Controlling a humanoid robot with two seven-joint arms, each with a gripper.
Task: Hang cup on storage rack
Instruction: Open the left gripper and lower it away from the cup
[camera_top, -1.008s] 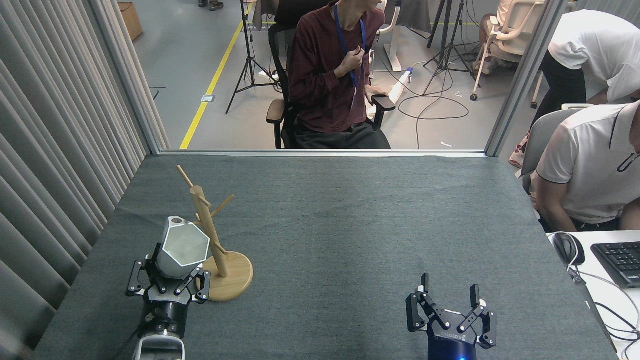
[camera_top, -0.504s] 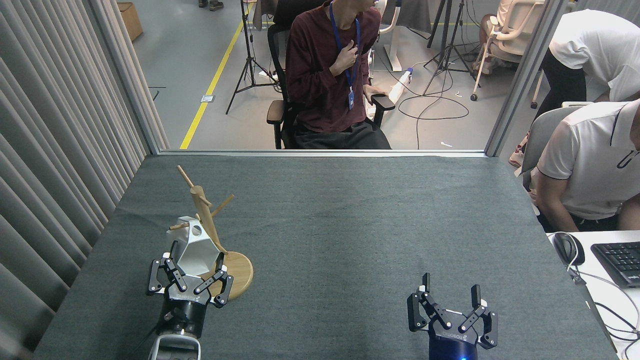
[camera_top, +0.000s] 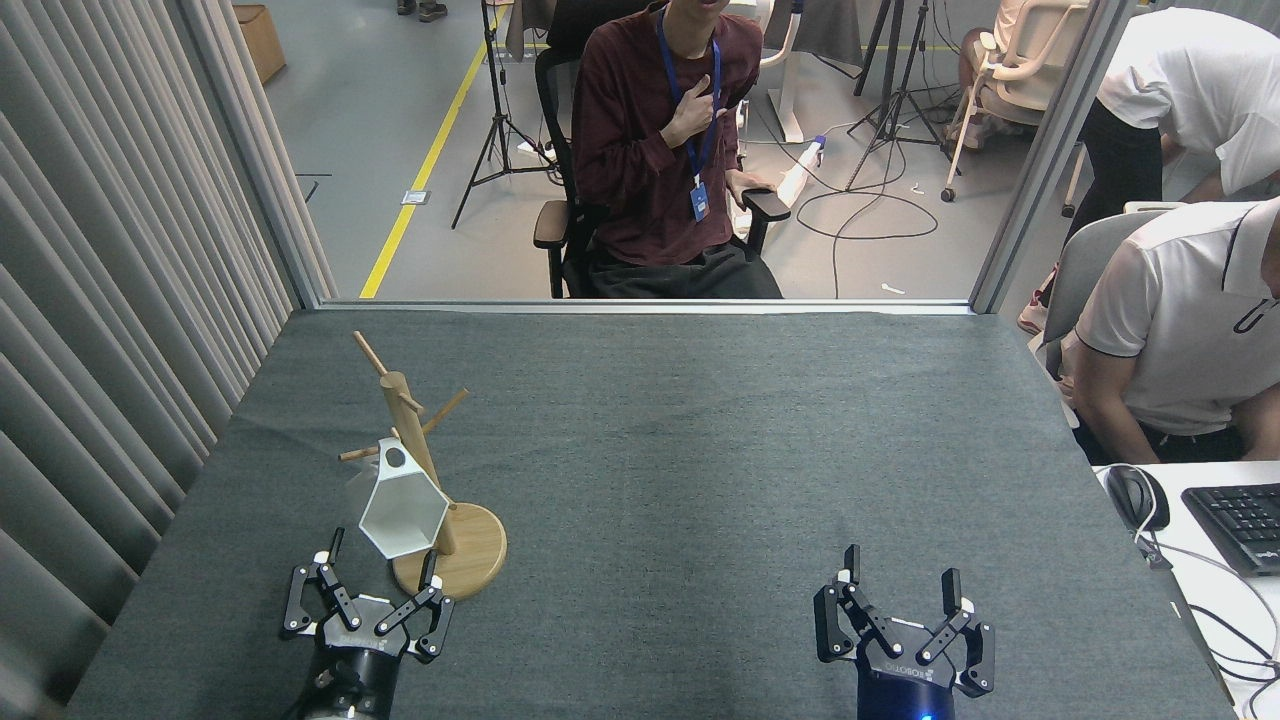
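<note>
You see the white hexagonal cup (camera_top: 402, 514) hanging mouth-forward by its pierced rim tab against the post of the light wooden storage rack (camera_top: 425, 470), which stands upright on its round disc base.

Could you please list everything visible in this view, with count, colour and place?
cup: 1, white, hanging against the rack, left near side of the table
rack: 1, light wood, left side of the table
table: 1, grey cloth cover, fills the middle
curtain: 1, pale grey, along the left edge
people: 3, one in dark red seated beyond the table, two in white at right
tripods: 2 at least, black, on the floor behind
mouse and keyboard: 1 each, dark, desk at right
left tool: 1, black, open, just below the cup
right tool: 1, black, open, near right
</note>
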